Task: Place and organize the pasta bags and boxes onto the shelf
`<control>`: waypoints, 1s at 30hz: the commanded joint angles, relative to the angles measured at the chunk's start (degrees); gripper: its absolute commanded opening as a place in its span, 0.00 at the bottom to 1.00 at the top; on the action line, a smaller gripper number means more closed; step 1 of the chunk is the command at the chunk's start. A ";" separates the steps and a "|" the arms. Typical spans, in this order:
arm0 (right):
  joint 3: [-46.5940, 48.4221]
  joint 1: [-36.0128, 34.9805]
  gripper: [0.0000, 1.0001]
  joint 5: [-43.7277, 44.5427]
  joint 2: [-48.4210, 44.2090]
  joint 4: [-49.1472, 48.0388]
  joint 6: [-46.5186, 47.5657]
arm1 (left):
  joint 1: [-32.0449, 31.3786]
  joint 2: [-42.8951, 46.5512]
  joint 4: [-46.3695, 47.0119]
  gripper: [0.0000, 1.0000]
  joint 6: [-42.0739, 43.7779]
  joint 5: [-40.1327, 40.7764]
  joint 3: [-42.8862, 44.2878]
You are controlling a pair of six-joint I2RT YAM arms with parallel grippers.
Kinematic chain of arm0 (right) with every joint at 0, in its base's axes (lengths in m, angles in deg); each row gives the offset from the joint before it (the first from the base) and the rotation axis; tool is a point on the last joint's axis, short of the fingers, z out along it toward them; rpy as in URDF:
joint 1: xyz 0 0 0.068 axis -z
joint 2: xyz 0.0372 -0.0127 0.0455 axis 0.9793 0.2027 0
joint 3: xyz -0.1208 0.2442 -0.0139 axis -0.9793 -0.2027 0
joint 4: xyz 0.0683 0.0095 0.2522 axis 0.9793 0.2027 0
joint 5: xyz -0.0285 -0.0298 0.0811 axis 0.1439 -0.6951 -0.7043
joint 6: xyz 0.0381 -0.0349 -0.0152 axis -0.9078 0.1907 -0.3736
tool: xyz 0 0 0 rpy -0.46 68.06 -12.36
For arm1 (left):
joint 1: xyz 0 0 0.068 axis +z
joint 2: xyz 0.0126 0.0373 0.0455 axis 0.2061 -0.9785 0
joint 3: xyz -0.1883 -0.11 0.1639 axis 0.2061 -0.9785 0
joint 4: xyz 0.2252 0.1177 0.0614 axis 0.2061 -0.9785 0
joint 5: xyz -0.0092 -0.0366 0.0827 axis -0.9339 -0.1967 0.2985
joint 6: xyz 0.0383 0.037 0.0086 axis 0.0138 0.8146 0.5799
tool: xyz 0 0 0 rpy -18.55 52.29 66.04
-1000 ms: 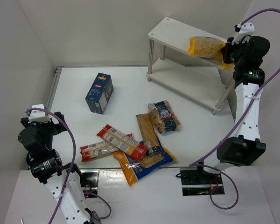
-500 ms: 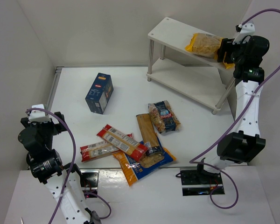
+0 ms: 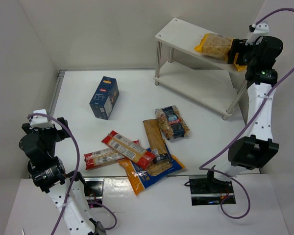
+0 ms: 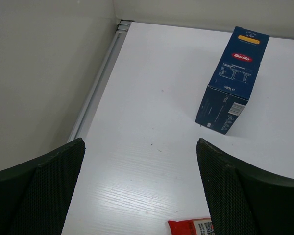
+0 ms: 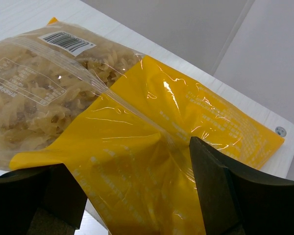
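Note:
The large yellow bag (image 3: 215, 45) (image 5: 137, 127) lies on the top tier of the white shelf (image 3: 179, 32). My right gripper (image 3: 233, 51) (image 5: 130, 161) is open at the bag's right end, and the yellow film lies loose between its spread fingers. The dark blue carton (image 3: 104, 97) (image 4: 233, 81) lies on the table. Two red-and-white spaghetti packs (image 3: 128, 148), an orange-and-blue bag (image 3: 149, 171) and a small blue-labelled bag (image 3: 172, 122) lie in a heap mid-table. My left gripper (image 3: 56, 128) (image 4: 140, 147) hangs open above the table's left side, holding nothing.
The shelf's lower tier (image 3: 196, 88) is bare. White walls close in the table on the left and at the back. A metal rail (image 4: 100, 81) runs along the left edge. A red pack corner (image 4: 191, 227) shows below my left fingers.
My right gripper's jaws have spread apart and let go of the yellow bag, which now rests a little further left on the top tier. The left arm has not moved.

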 commanded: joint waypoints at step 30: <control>-5.86 -4.01 0.83 -5.52 -9.50 11.92 -0.66 | 0.48 0.36 1.77 1.00 1.22 -1.12 0.42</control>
